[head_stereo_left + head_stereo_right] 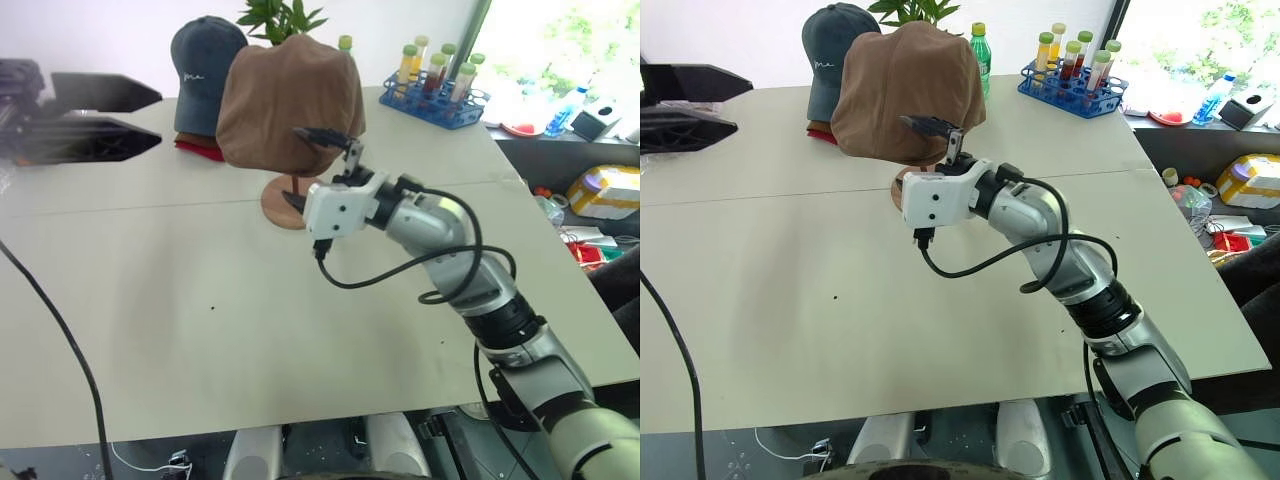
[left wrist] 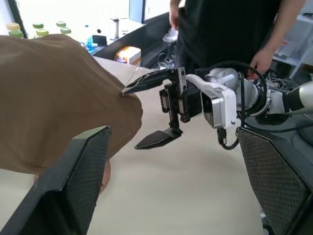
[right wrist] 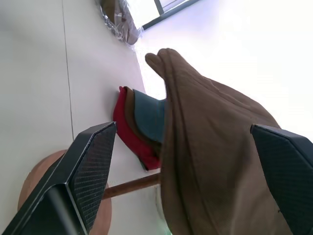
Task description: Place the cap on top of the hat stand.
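L gripper [image 1: 150, 120] at far left above table [image 1: 200, 300], fingers apart, holding nothing. Blue cap [image 1: 205, 70] on red cap [image 1: 200, 150] behind. Brown cap [image 1: 290, 105] sits atop hat stand [image 1: 285, 205], ctr. R gripper [image 1: 315, 165] open, upper finger touching cap edge. Tube rack [image 1: 435, 95] far right.

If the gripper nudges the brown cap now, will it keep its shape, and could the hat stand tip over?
The brown cap is probably floppy: its fabric folds and drapes well past the stand's top. It looks light, so a nudge would likely shift it. The hat stand may tip: a thin rod on a small round base. The open right gripper is at the cap's edge.
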{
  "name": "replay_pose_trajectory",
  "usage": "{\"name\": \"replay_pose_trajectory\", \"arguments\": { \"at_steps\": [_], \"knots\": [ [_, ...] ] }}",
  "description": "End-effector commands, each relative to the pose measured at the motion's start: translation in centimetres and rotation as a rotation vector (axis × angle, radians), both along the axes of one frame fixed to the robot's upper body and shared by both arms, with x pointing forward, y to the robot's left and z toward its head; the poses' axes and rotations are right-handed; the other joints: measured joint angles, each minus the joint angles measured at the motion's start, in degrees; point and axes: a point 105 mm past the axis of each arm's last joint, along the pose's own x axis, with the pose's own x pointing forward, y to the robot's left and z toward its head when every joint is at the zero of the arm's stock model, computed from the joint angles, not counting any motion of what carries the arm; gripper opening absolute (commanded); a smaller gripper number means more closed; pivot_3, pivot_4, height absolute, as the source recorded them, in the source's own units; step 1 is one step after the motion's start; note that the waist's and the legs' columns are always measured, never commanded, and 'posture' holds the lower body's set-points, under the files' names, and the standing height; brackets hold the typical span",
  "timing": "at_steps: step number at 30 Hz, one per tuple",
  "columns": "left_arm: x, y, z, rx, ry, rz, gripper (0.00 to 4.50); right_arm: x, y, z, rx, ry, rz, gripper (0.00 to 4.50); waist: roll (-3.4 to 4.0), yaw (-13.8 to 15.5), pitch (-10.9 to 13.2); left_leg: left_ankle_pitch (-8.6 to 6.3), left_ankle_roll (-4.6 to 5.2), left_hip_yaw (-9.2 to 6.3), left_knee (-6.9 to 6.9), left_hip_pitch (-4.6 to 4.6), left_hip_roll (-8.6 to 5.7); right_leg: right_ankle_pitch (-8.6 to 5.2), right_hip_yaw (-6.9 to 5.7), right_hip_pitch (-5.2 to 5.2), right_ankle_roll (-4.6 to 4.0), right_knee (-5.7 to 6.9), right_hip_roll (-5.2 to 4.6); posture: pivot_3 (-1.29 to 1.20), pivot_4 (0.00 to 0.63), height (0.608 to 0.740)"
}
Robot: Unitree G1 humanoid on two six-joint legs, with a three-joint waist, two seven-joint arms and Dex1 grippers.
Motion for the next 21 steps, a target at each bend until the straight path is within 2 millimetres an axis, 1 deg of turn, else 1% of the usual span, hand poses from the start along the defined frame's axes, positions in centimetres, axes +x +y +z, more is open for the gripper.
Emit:
{"name": "replay_pose_trajectory", "arguments": {
  "at_steps": [1,3,6,10,11,12,13,14,18,21],
  "knots": [
    [-0.6,0.0,0.7,0.005,-0.022,-0.012,4.28,0.2,0.3,1.8,0.031,-0.104,-0.024,4.50,-0.09,-0.07,0.00,0.00,0.00,0.00,0.01,0.00,0.00,0.00,0.01,0.00,0.00,0.00,0.00,0.00,0.150,0.740],
    [-0.6,0.0,0.6,0.009,-0.012,-0.020,4.28,0.7,0.4,2.3,0.026,-0.150,-0.048,4.50,-0.11,-0.12,0.00,0.00,0.00,0.00,0.01,0.00,0.00,0.00,0.01,0.00,0.00,0.00,0.00,0.00,0.150,0.740],
    [-0.6,-0.1,0.3,0.018,-0.009,-0.024,4.33,1.0,0.6,2.4,0.030,-0.167,-0.058,3.69,-0.12,-0.07,-0.01,0.00,0.00,-0.01,-0.01,0.01,0.01,0.00,0.01,-0.01,-0.01,0.01,0.01,0.00,0.150,0.740],
    [-0.7,-0.1,0.3,0.013,-0.008,-0.028,4.33,0.9,0.7,2.2,0.018,-0.197,-0.050,1.77,-0.15,-0.05,0.00,0.00,0.00,0.00,0.00,0.00,0.01,0.00,0.02,-0.01,0.00,0.00,0.01,0.00,0.150,0.740],
    [-0.7,-0.1,0.3,0.011,-0.008,-0.027,4.33,0.9,0.6,2.2,0.021,-0.201,-0.052,1.19,-0.15,-0.07,0.00,0.00,0.00,0.00,0.00,0.00,0.01,0.00,0.02,-0.01,0.00,0.00,0.01,0.00,0.150,0.740],
    [-0.7,-0.1,0.3,0.011,-0.008,-0.027,4.33,0.9,0.5,2.2,0.023,-0.207,-0.054,0.72,-0.15,-0.08,0.00,0.00,0.00,0.00,0.00,0.00,0.01,0.00,0.02,-0.01,0.00,0.00,0.01,0.00,0.150,0.740],
    [-0.6,-0.1,0.3,0.010,-0.007,-0.026,4.33,0.9,0.4,2.2,0.025,-0.210,-0.055,0.27,-0.15,-0.09,0.00,0.00,0.00,0.00,0.00,0.00,0.01,0.00,0.02,-0.01,0.00,0.00,0.01,0.00,0.150,0.740],
    [-0.7,-0.1,0.2,0.013,-0.006,-0.028,4.33,0.9,0.3,2.4,0.028,-0.219,-0.058,0.04,-0.16,-0.11,0.00,0.00,0.00,-0.01,0.00,0.00,0.01,0.00,0.02,-0.01,-0.01,0.01,0.01,0.00,0.150,0.740],
    [-0.7,-0.1,-0.1,0.015,-0.003,-0.030,4.33,0.9,-0.3,2.9,0.030,-0.244,-0.057,0.04,-0.16,-0.06,0.00,0.00,0.00,0.00,0.00,0.01,0.02,0.00,0.02,-0.01,0.00,0.01,0.01,0.00,0.150,0.740],
    [-0.6,-0.1,-0.3,0.012,-0.002,-0.030,4.33,0.7,-0.8,3.2,0.039,-0.242,-0.016,0.04,-0.18,-0.01,0.00,0.00,0.00,0.00,0.00,0.00,0.02,0.00,0.02,-0.01,-0.01,0.00,0.01,0.00,0.150,0.740]
  ]
}}
